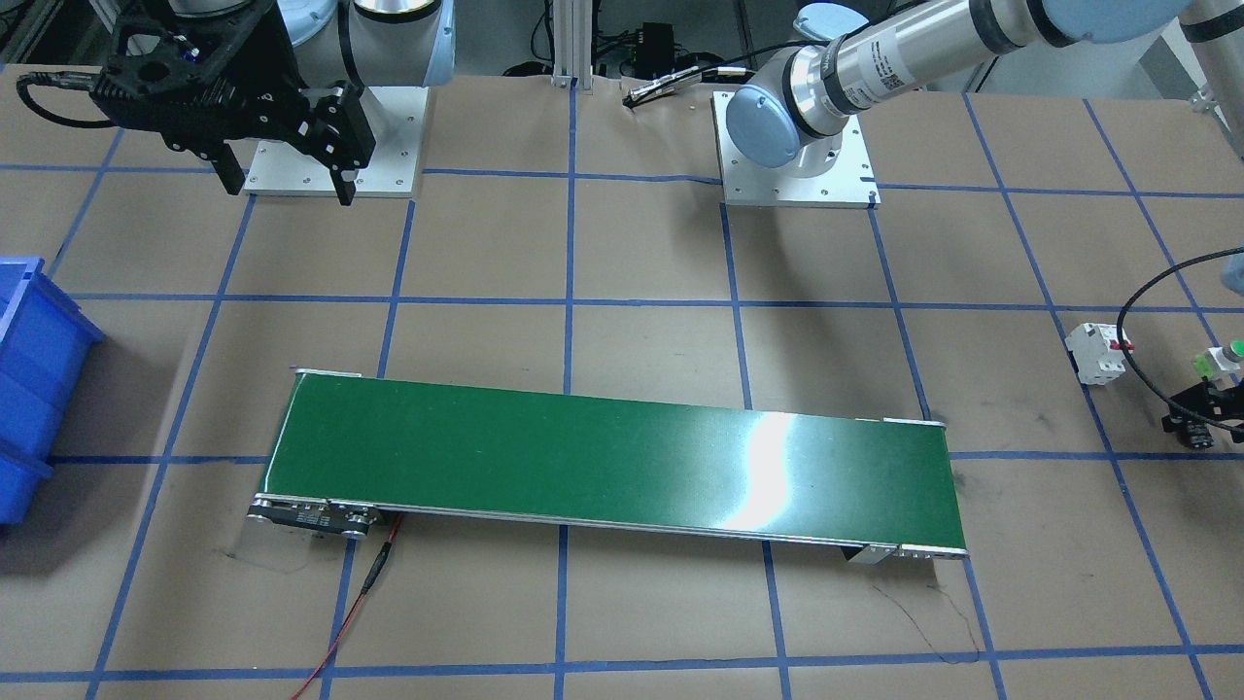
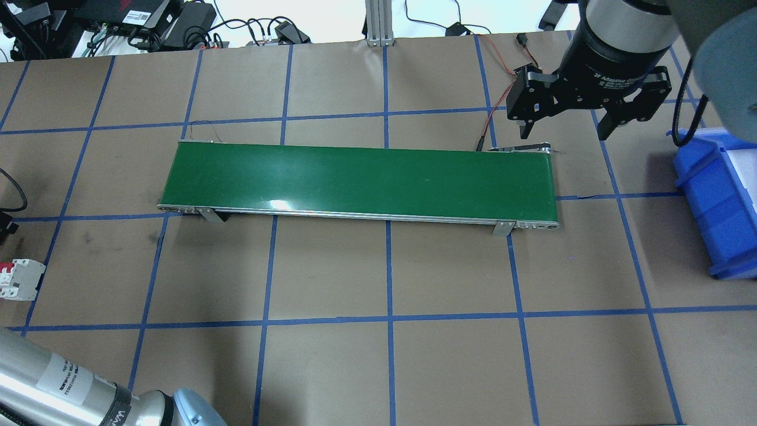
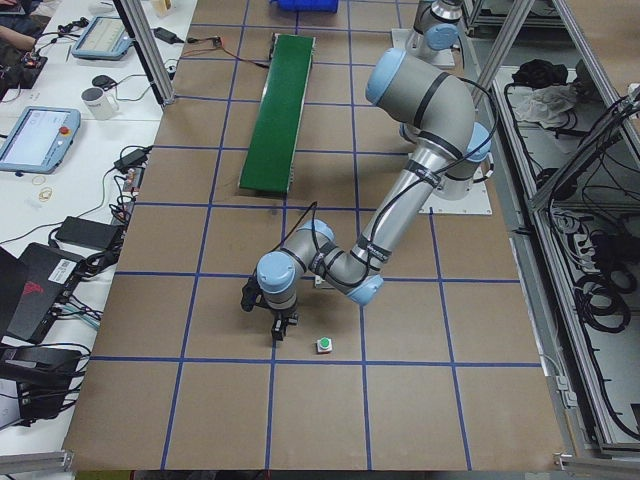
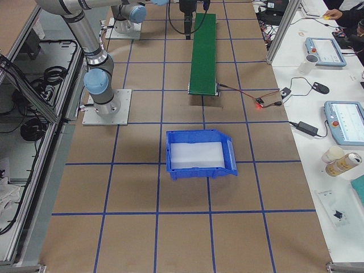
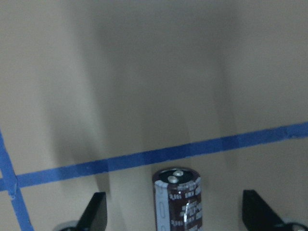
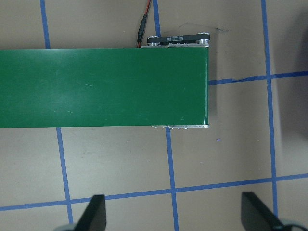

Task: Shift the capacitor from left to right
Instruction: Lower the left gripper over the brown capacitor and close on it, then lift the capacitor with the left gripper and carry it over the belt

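Left arm: reaches out low from its base, elbow folded, wrist bent down at the bench's (image 3: 420, 400) left end. Your left claw (image 3: 272, 314) hangs just above the surface, jaws spread.

The left wrist view shows the capacitor (image 5: 178, 204) between the two fingertips (image 5: 96, 214), a gap on either side and neither pad touching. Its end with two silvery terminals shows low in that view (standing or leaning: can't settle it). A blue tape line (image 5: 192, 150) crosses the bench just beyond it.

Right arm: held high over the belt's right end. The right claw (image 2: 568, 127) points down, jaws wide apart and holding nothing, well above the surface.

Room: the green conveyor belt (image 2: 361, 177) lies along the middle of the bench, top bare. The blue bin (image 2: 718, 201) sits past its right end, well in from the bench edges. At the left end you have the white breaker (image 1: 1098, 352) and the green-capped push-button (image 3: 324, 345) near the left claw, apart from it.

Views: only the left wrist camera shows the capacitor plainly. The overhead view cuts the left claw off, showing just the breaker at its left edge. In the front-facing view that claw is half out of frame at the right edge.
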`<state>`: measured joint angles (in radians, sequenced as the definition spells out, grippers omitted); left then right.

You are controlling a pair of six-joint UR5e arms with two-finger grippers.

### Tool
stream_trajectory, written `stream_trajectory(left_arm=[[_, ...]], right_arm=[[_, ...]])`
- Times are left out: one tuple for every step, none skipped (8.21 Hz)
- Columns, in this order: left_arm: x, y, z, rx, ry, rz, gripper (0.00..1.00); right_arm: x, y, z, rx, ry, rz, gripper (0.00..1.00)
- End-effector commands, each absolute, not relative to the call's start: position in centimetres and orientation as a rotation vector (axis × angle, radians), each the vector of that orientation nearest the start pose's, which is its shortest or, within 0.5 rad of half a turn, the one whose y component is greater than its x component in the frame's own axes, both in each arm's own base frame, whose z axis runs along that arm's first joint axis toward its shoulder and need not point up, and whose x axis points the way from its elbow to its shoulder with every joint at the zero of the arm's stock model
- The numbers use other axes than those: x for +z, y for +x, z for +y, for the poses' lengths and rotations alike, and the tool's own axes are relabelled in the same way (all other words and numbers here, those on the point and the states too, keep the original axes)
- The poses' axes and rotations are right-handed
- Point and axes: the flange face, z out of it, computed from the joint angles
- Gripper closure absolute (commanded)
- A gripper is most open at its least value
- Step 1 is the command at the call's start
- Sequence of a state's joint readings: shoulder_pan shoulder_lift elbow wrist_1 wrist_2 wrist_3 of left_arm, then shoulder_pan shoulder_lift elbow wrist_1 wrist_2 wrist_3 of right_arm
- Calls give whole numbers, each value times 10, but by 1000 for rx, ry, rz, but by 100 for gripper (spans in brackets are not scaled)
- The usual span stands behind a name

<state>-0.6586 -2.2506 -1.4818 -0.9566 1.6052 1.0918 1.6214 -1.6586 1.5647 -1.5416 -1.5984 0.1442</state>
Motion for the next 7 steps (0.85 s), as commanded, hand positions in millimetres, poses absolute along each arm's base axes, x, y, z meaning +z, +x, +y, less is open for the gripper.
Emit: stream_trajectory(left_arm=[[176,475,-524,36,244,3091,40],[177,474,-523,38,235,3091,55],[182,475,-523,35,231,3085,66],[186,474,-523,32,226,3083,78],[193,473,-522,27,203,3083,87],[208,471,-520,20,188,3081,98],[236,465,-519,-8,157,3071,100]], right_arm=[[530,154,-452,-108,149,3157,0],[530,154,-452,-106,149,3158,0],[530,154,-452,-106,149,3158,0],[530,154,-452,-106,149,3158,0],[530,154,-452,-106,149,3158,0],[530,154,-452,-108,149,3157,0],[530,154,-452,-106,149,3158,0]])
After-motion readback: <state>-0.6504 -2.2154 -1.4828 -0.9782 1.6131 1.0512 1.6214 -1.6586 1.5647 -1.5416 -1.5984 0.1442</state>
